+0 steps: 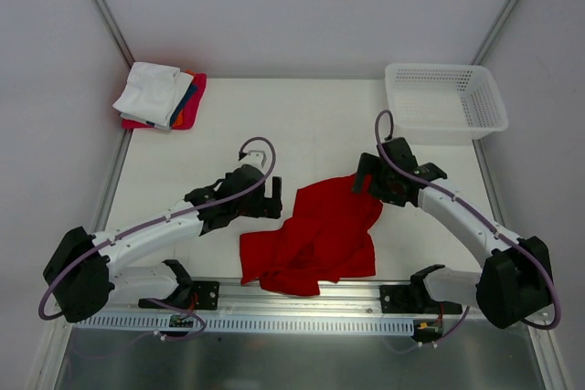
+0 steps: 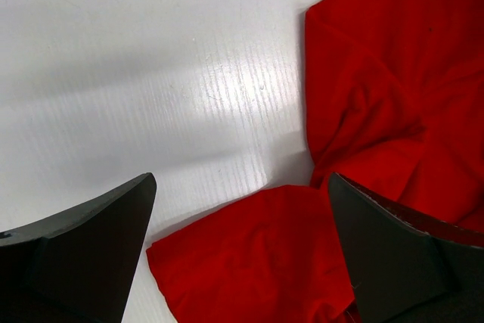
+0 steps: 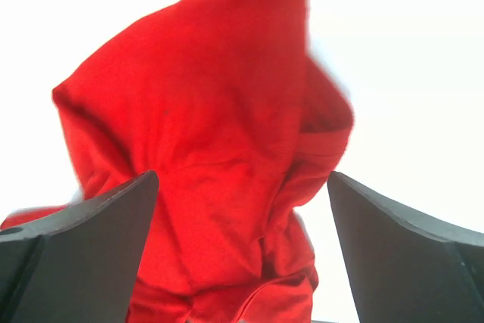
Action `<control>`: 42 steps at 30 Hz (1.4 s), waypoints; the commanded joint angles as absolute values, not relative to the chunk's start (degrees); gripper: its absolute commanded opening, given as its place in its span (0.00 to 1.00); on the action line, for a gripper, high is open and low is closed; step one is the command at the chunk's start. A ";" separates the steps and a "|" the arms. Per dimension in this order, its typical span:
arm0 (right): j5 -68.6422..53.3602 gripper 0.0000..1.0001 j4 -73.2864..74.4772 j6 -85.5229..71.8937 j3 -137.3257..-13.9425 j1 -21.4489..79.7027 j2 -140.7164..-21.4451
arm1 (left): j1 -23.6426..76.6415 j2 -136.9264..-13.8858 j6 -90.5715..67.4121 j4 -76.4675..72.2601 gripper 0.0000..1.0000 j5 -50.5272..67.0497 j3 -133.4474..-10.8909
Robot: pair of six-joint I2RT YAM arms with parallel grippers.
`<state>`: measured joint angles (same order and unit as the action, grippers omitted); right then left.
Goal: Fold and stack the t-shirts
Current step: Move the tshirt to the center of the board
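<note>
Red cloth, crumpled and unfolded, marks the outstanding work. The red t-shirt (image 1: 315, 235) lies in a loose heap on the table (image 1: 311, 125) at the near centre, between the two arms. No flat panel, straight edge or aligned sleeve can be made out on it.

Completed portion: a stack of folded shirts (image 1: 163, 96) sits at the far left corner of the table. A white shirt is on top, with blue, orange and pink-red edges showing beneath it. The white mesh basket (image 1: 445, 100) stands at the far right corner, well apart from the red t-shirt.

Gripper status:
- The left gripper (image 1: 265, 196) hovers just beside the left edge of the heap. In the left wrist view its fingers (image 2: 83, 255) are spread wide. Bare table and a lobe of red cloth show between them, and nothing is pinched.
- The right gripper (image 1: 370, 180) is at the far right corner of the heap. In the right wrist view its fingers (image 3: 401, 247) are likewise spread. The cloth bulks up between them, but no clamped fold is visible. That view is blurred, so contact with the fabric cannot be confirmed.

Assessment: most of the shirts appear finished, and the red one is at the very start of its cycle. Remaining steps, as judged here:
1. Grasp the garment and spread it flat.
2. Fold it.
3. Carry it to the far left corner and place it on the stack.
</note>
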<state>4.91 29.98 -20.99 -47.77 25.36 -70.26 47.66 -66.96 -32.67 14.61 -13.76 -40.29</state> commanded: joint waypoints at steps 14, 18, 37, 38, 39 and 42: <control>1.85 1.00 19.88 -31.90 -39.56 41.57 -72.94 | 48.25 -62.23 -34.37 13.10 0.99 -14.15 -37.80; 3.42 1.00 17.14 -34.80 -36.92 44.99 -74.18 | 48.25 -61.08 -34.45 13.10 0.99 -14.50 -36.74; 13.79 0.99 30.84 -34.37 -39.99 48.95 -65.58 | 48.60 -59.42 -35.51 12.04 0.99 -15.03 -34.63; 14.23 1.00 32.59 -34.28 -39.99 48.87 -64.17 | 48.69 -59.07 -35.59 11.95 0.99 -14.94 -34.54; 14.50 0.99 33.04 -34.28 -39.64 48.87 -63.55 | 48.69 -58.63 -35.51 11.87 0.99 -14.94 -34.63; 15.03 1.00 33.66 -34.54 -38.06 48.78 -61.61 | 48.78 -58.45 -35.33 11.78 0.99 -14.85 -34.72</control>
<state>12.05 29.43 -34.30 -37.67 48.64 -63.70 48.12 -59.61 -34.09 13.08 -14.04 -34.87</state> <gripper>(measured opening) 0.993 0.990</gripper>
